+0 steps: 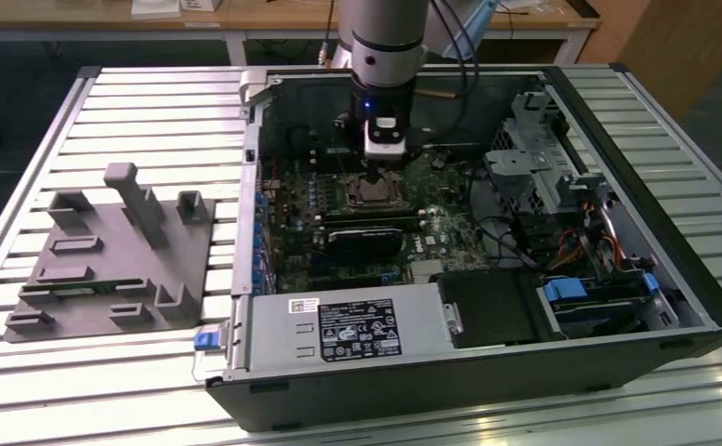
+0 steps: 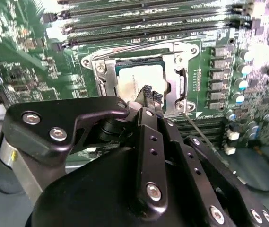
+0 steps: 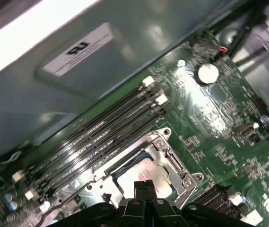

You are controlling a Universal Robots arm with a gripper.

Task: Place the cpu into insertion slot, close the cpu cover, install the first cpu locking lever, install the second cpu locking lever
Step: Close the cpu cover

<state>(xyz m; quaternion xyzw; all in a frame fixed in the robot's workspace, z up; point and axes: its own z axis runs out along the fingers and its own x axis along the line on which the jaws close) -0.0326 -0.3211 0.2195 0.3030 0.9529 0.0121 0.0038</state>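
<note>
cpu (image 2: 133, 81) partly behind claw (image 2: 149, 96)

I work over a table (image 1: 150, 102) of pale metal slats that run across the exterior view, with dark grooves between them. Light glares off the slats nearest the camera, where they shine almost white. Behind my table stands a wooden bench (image 1: 274, 19) on white legs (image 1: 230, 46), with a few papers (image 1: 200, 6) lying on its top. Under the bench the floor (image 1: 14, 65) is dark. At the exterior view's right a brown wooden panel (image 1: 683, 42) rises beside the bench.
</note>
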